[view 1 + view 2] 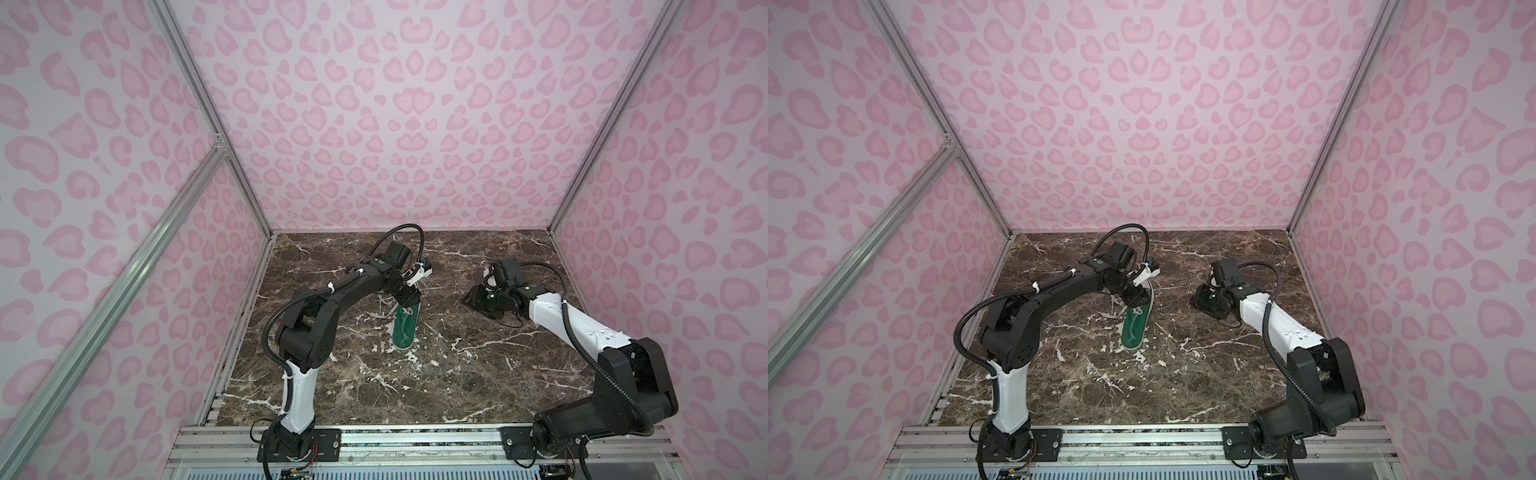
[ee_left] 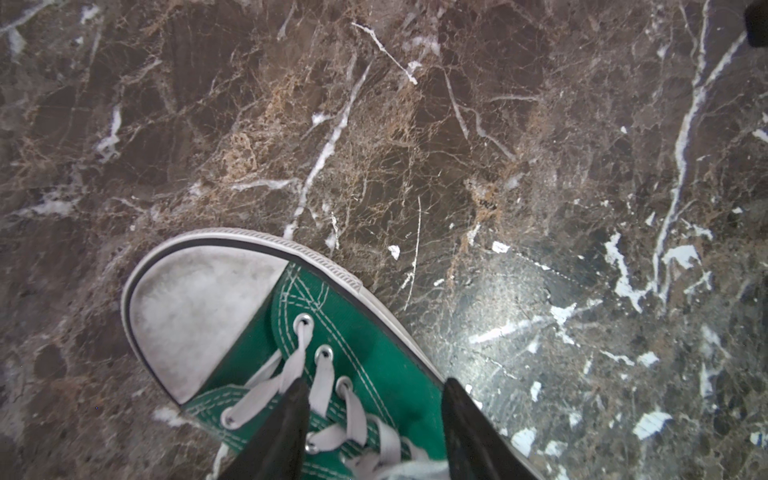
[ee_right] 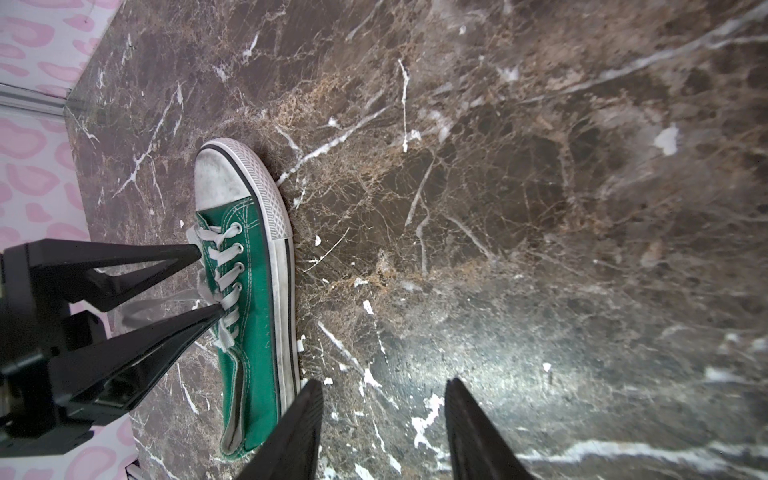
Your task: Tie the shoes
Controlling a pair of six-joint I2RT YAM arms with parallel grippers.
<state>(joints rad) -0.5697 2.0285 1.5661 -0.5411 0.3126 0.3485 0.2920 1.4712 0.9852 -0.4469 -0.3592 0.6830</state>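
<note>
A green sneaker with a white toe cap lies mid-table, heel toward the front in both top views. My left gripper hangs just over its white laces, jaws apart, with the crossed laces and green canvas between the fingers and nothing pinched. The right wrist view shows the left gripper straddling the bunched laces of the shoe, with a loose lace end trailing off its far side. To the shoe's right, my right gripper is open above bare marble.
The brown marble tabletop is boxed in by pink patterned walls on three sides. An aluminium rail carrying both arm bases runs along the front edge. Loose lace ends lie on the table left of the shoe.
</note>
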